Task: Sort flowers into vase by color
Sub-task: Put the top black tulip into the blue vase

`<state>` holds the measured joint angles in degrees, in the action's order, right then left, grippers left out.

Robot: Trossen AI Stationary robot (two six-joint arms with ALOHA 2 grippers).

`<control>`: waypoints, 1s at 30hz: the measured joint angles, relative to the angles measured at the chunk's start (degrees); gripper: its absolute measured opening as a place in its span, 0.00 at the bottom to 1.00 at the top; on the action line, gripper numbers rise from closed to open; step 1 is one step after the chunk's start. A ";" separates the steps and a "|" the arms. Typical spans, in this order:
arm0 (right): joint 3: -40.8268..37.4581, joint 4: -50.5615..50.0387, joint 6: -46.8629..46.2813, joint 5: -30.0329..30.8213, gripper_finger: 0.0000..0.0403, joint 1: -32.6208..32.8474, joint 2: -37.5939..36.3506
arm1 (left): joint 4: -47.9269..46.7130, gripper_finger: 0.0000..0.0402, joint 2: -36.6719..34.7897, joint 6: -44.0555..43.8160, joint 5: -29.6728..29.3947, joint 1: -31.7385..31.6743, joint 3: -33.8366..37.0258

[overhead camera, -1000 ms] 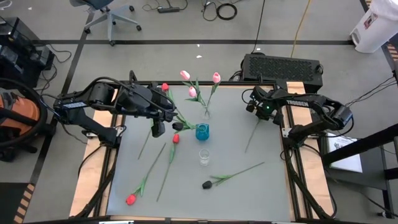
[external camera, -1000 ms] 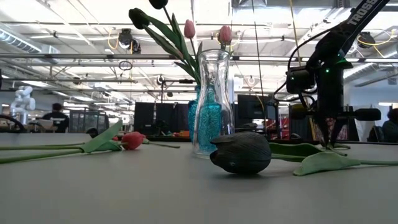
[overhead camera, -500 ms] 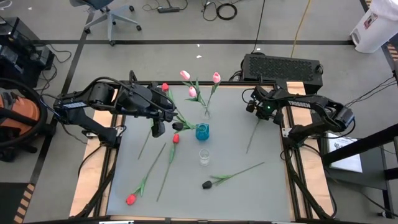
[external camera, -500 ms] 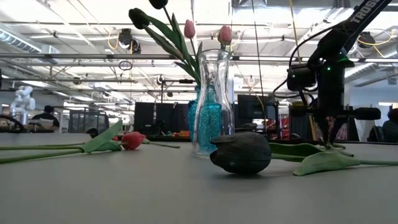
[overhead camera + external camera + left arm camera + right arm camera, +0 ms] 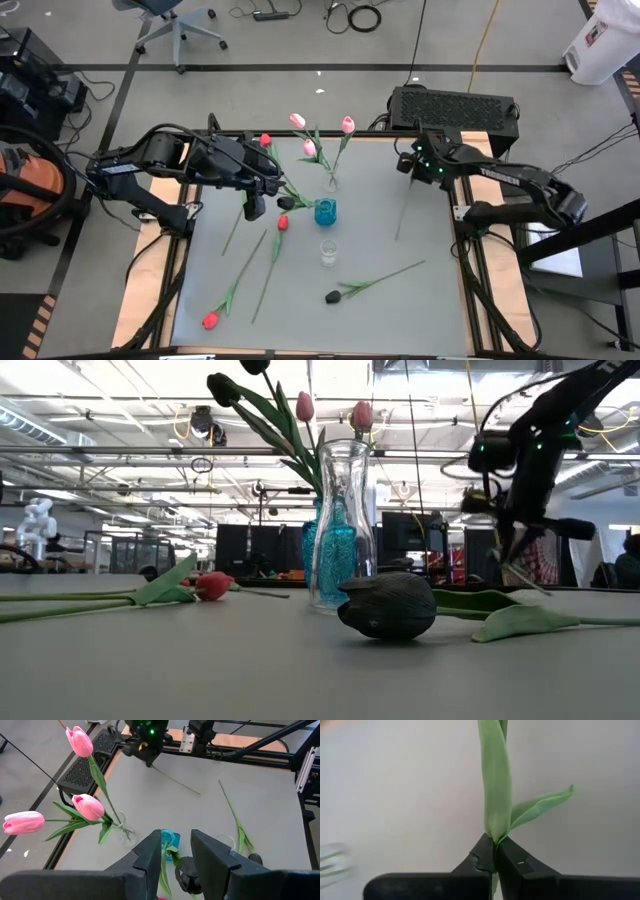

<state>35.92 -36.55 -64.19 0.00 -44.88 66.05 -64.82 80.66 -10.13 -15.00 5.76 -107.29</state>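
Note:
My right gripper hangs over the table's far right, shut on a green flower stem; no head shows on that stem. My left gripper hovers open, high to the left of the blue vase, which holds black flowers leaning left. A green stem and a black head show between its fingers. A clear vase at the far middle holds three pink flowers. Red flowers and one black flower lie flat on the table. My right gripper pinches the stem between its two fingers, just where two leaves branch off. The fingers come from above, slanting steeply down. The held end is lifted; the stem slants down to its other end on the table. My left gripper: whether a finger touches the stem between them, I cannot tell.
A small empty glass vase stands in front of the blue one. The black flower's head lies near the front edge, its stem running right. A black box sits behind the far right corner.
My right gripper has risen and tipped, lifting its end of the stem off the table. The stem's other end has stayed where it lay, so the stem now slants.

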 joint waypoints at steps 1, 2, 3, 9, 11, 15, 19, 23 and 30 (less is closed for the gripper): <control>0.02 0.95 0.65 -0.08 0.00 0.00 -1.15 | -0.01 0.28 0.00 0.00 0.00 0.00 0.00; 0.02 1.94 1.23 -0.15 0.00 0.00 -2.38 | -0.02 0.28 0.00 0.02 0.01 0.01 0.00; 0.02 3.15 1.72 -0.18 0.00 0.00 -3.64 | -0.02 0.28 0.00 0.02 0.01 0.00 -0.01; 0.02 11.29 3.79 -0.34 0.00 0.00 -10.87 | -0.02 0.28 0.00 0.04 0.00 0.00 -0.01; 0.04 14.12 5.04 -0.36 0.00 0.00 -13.07 | 0.00 0.28 0.00 0.04 0.00 0.00 0.00; 0.06 19.18 7.44 -0.48 0.00 0.00 -17.15 | 0.00 0.28 0.00 0.04 0.00 0.00 -0.01; 0.11 25.11 10.93 -3.02 0.00 0.03 -20.76 | 0.00 0.28 0.00 0.07 0.00 0.00 0.00; 0.13 31.53 14.84 -6.98 0.00 0.82 -23.63 | 0.00 0.28 0.00 0.07 -0.02 0.00 -0.01; 0.13 41.36 20.16 -13.84 0.00 4.31 -26.24 | 0.00 0.28 0.00 0.09 -0.14 0.00 0.00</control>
<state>36.05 4.80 -44.03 -13.84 -40.58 39.81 -64.82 80.66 -10.04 -15.14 5.76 -107.28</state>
